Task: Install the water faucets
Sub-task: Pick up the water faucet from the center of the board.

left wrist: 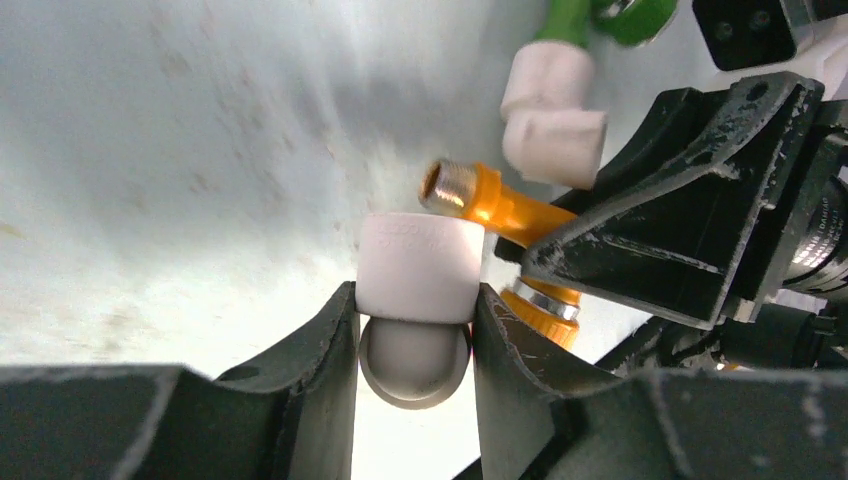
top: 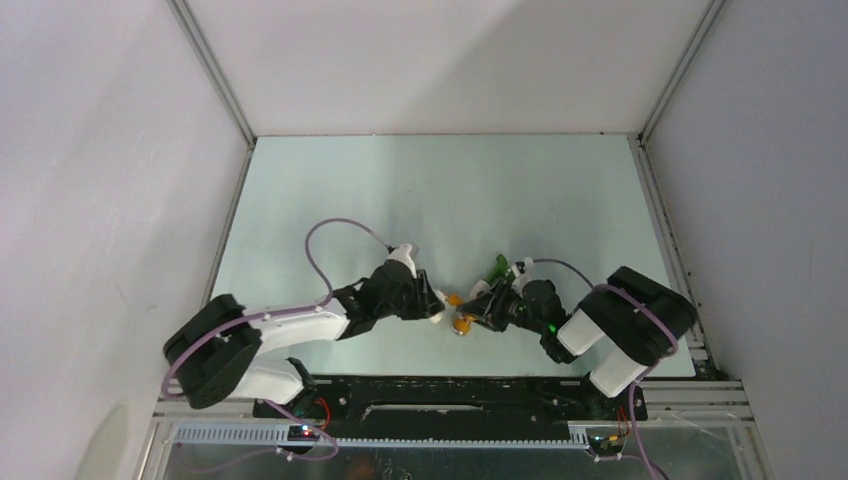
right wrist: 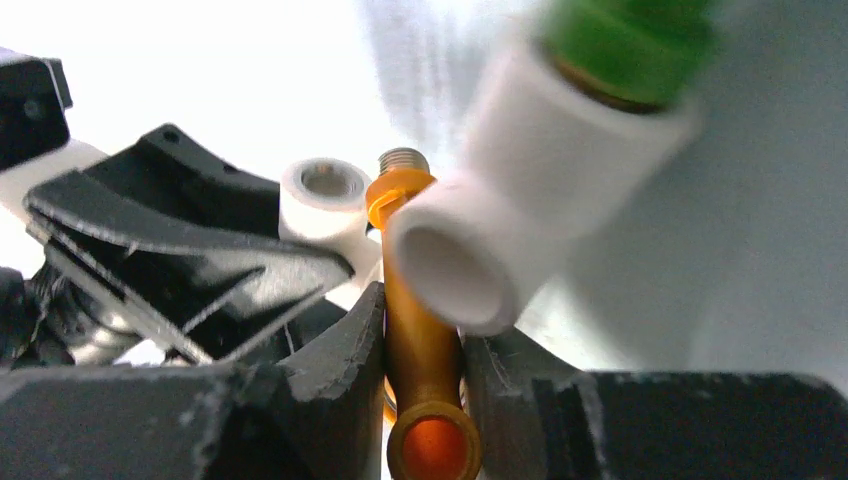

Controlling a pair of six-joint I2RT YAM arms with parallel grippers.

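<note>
Mid-table, left gripper (left wrist: pixel 415 315) pinches a white elbow fitting (left wrist: pixel 420 262); right gripper (right wrist: pixel 422 325) pinches the half-hidden orange faucet (left wrist: pixel 497 205); green faucet (right wrist: pixel 630 40) is cropped, blurred.

A pale green table (top: pixel 440 190) lies inside a booth of plain white walls (top: pixel 90 150) framed by metal rails (top: pixel 212 72). Near its front edge, one white elbow fitting (left wrist: pixel 420 262) bears faint raised lettering on its collar. A second white elbow fitting (left wrist: pixel 552 118), slightly blurred, shows just beyond, the two apart.

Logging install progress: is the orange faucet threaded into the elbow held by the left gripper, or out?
Out. The brass thread of the orange faucet shows bare next to the white elbow, not inside its opening.
</note>
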